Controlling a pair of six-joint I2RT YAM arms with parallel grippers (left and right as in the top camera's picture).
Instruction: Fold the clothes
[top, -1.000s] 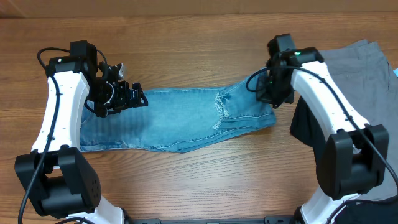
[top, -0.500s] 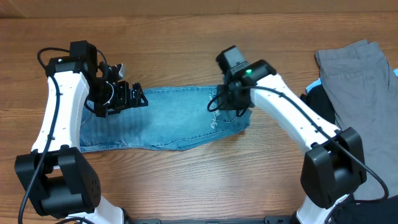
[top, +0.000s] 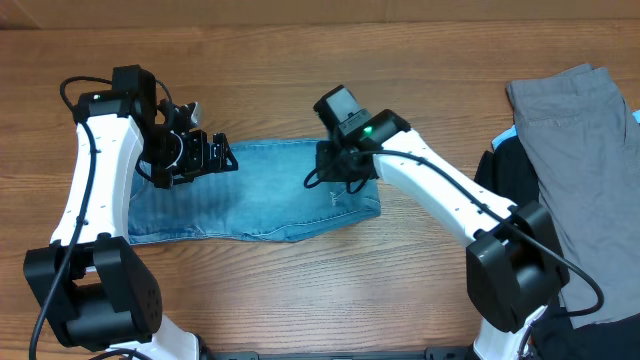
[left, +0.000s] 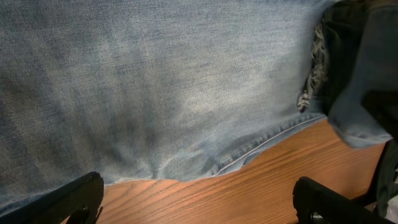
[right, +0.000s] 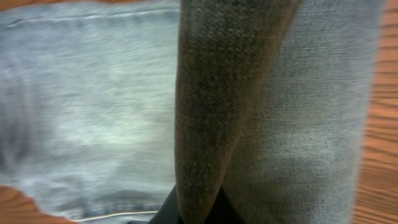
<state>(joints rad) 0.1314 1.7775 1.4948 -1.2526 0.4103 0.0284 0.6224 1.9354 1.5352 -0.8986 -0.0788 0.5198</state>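
The light blue denim jeans lie flat across the middle of the table, running left to right. My right gripper is shut on the leg end and holds it folded over above the jeans' right half. In the right wrist view a denim fold is pinched in the jaws, with the rest of the jeans flat below. My left gripper is open and empty, hovering over the jeans' far left edge. Its wrist view shows the jeans and the spread fingers over bare wood.
A grey garment lies at the far right of the table, with a black garment beside and under it. The wooden table shows around the jeans.
My right gripper has carried the leg end leftward from the jeans' right end to over their middle, shortening the spread denim. The left arm has not moved.
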